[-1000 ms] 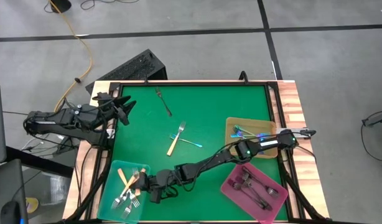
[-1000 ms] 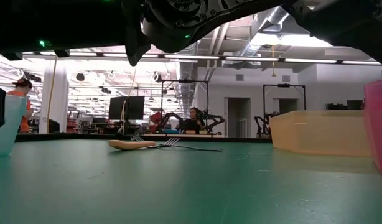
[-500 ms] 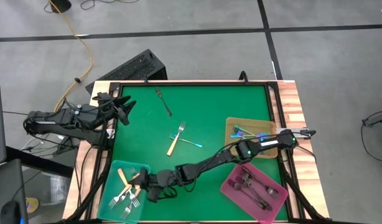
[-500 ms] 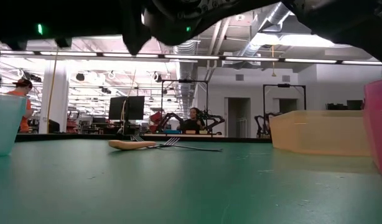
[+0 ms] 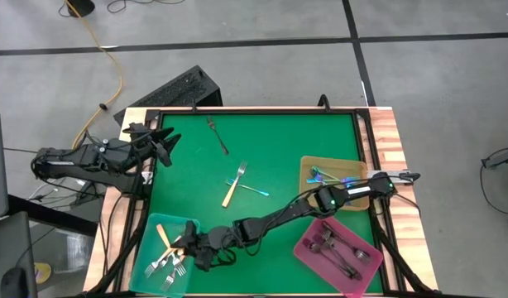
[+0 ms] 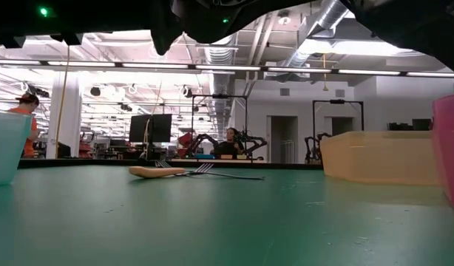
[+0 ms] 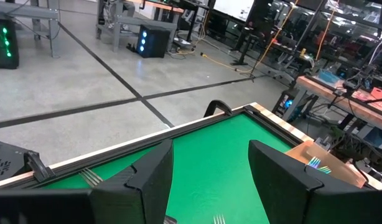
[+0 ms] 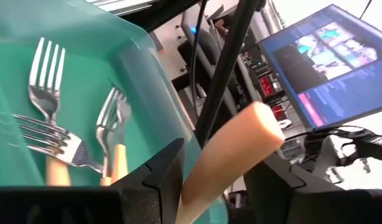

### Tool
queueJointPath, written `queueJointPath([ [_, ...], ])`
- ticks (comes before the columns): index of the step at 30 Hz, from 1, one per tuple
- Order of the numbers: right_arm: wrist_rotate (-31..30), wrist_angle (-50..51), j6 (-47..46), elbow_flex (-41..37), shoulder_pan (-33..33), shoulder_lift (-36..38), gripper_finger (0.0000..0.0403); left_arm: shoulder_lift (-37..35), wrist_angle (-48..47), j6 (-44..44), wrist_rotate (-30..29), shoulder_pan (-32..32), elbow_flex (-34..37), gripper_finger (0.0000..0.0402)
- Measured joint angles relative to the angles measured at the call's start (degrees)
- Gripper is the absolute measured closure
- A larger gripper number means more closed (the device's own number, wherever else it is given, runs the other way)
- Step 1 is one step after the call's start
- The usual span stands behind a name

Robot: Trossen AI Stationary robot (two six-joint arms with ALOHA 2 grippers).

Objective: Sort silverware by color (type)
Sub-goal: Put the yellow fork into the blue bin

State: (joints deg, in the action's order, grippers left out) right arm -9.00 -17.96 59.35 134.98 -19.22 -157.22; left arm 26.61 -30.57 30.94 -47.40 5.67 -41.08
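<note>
The right tool (image 5: 188,246) grips a cream fork (image 8: 231,158) over the teal tray (image 5: 148,242); next it should release it. The left tool (image 5: 165,141) waits part open, far left.

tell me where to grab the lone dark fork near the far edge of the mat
Grip the dark fork at mid-handle, coming straight down from above. It lies flat and alone on the green mat, so set the jaws across its slim shaft. The waiting left gripper is nearest.
</note>
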Motion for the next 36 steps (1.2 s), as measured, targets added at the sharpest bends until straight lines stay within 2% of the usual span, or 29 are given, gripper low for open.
queueJointPath([
  [6, 0.1, 0.1, -1.9, 0.0, 0.0, 0.5, 0.0224, 0.0, 0.0, 0.0, -0.1, 0.0, 0.0, 0.0210],
  [11, 2.7, 4.1, -9.1, 0.0, 0.1, 2.2, 0.0224, 0.0, 0.0, 0.4, -0.3, 0.0, 0.0, 0.0210],
  [15, 7.7, 4.8, -13.7, 0.0, 0.7, 2.7, 0.0224, 0.0, 0.0, 0.4, -0.3, 0.0, 0.0, 0.0210],
  [20, 9.8, 4.7, -14.1, 0.0, 1.0, 2.7, 0.0224, 0.0, 0.0, 1.3, -0.3, 0.0, 0.0, 0.0210],
  [27, 18.6, 3.6, -14.3, 0.0, 1.5, 2.7, 0.0224, 0.0, 0.0, 2.1, -0.2, 0.0, 0.0, 0.0210],
  [32, 21.2, 1.3, -16.1, 0.0, 2.5, 2.7, 0.0224, 0.0, 0.0, 2.9, -0.2, 0.0, 0.0, 0.0210],
  [36, 23.5, -0.6, -21.7, 0.0, 3.4, 2.6, 0.0224, 0.0, 0.0, 3.7, -0.2, 0.0, 0.0, 0.0210],
])
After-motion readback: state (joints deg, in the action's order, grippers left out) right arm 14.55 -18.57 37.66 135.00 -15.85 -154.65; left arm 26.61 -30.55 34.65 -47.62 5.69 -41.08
